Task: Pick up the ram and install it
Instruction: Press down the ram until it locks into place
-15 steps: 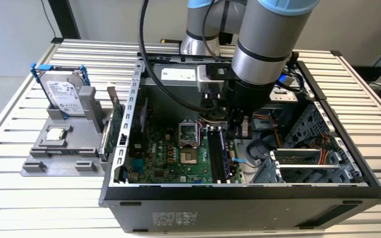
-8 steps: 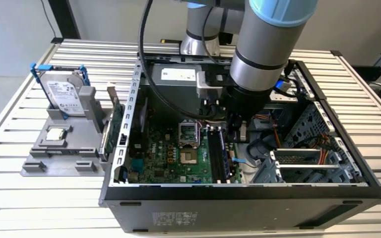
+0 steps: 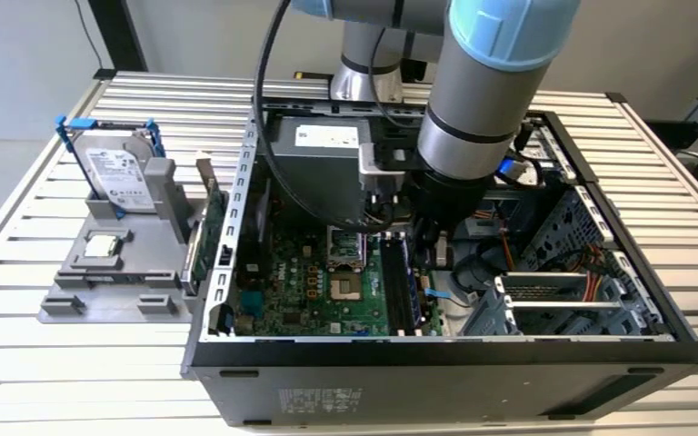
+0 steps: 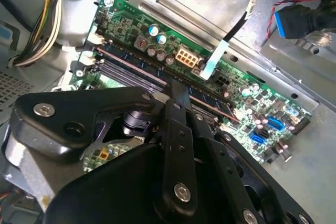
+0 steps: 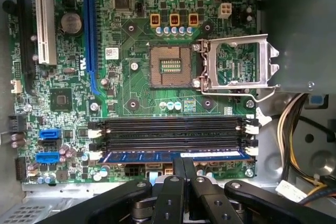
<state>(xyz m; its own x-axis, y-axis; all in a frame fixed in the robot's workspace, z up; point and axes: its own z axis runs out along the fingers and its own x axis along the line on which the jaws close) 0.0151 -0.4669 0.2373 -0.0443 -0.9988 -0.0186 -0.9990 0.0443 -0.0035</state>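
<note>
Ram (image 5: 173, 156) lies along the slot nearest the gripper (image 5: 183, 167) in the first wrist view, a long blue-looking strip in the bank of slots (image 5: 173, 129), on the side away from the CPU socket (image 5: 170, 66). The other slots in the bank look empty and dark. The two fingers (image 5: 175, 182) stand close together with their tips at the top edge of the ram, near its middle. The jaws look almost closed, with a very narrow gap, and I cannot tell if they pinch the ram or only press on it.

I judge the ram to be light, stiff and thin, and fragile at the chips and at the contact edge. It should be held by the flat faces near the middle of the upper edge, or pushed on that edge, and kept straight, because a tilted stick can jam between the white latches (image 5: 252, 127) at the slot ends.

The first wrist view looks straight down and gives the full length of the ram and both ends of the slot. The second wrist view looks along the bank of slots from low, and there a finger (image 4: 177, 98) reaches down onto the slots. In the exterior view the arm (image 3: 483, 91) goes down into the open case (image 3: 446, 350), over the motherboard (image 3: 313, 291).
</note>
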